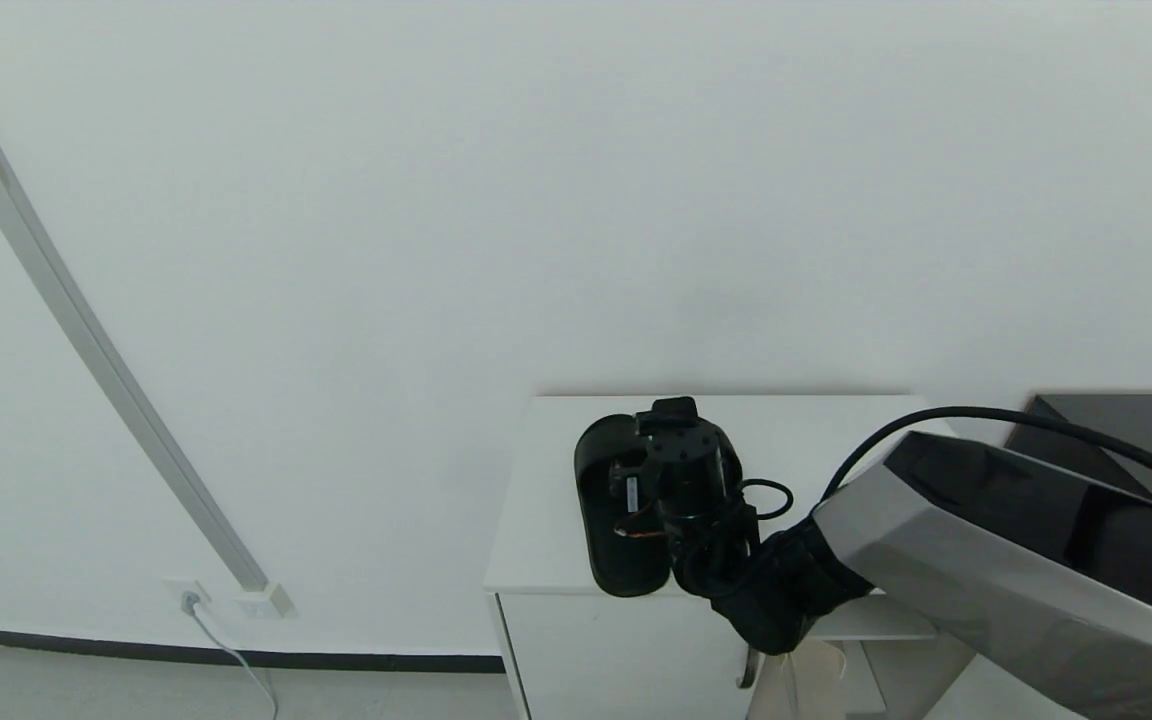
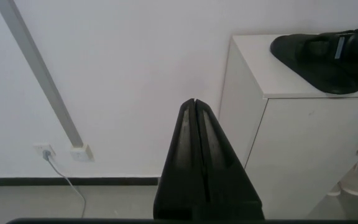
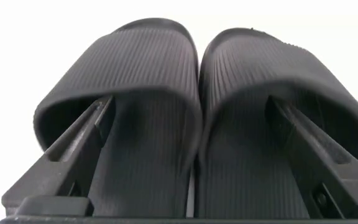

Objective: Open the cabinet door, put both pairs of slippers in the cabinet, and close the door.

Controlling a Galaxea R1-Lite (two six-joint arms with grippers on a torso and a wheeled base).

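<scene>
1. Running slantwise up the wall on the far left, a cable conduit (image 1: 86, 330) ends by a wall socket (image 1: 186, 595) with a lead plugged in. Neither has any part in the job.
2. The left gripper (image 2: 195, 102) hangs in open air left of the cabinet. Its claw is pressed fully together with nothing between the fingers. It is probably parked there to stay out of the other arm's way.
3. The white cabinet (image 1: 546, 500) stands against the wall, and its flat top serves as a resting place.
4. The pair of black ribbed slippers (image 1: 611, 520) lies on that top near the front edge. The two sit side by side and touching, toes toward the wall. This pair is not yet inside the cabinet.
5. The right gripper (image 3: 188, 106) sits over the pair with its claw spread wide. One of its fingers (image 3: 73, 155) is slid under each strap. Nothing is squeezed between them, and I judge that drawing them together would pinch both slippers as one bundle.
6. Under the top, right of the white front panel, a door handle (image 1: 748, 668) shows beside a pale shape (image 1: 816, 665). The door seems open there, though I cannot tell for certain, nor what the pale shape is.
</scene>
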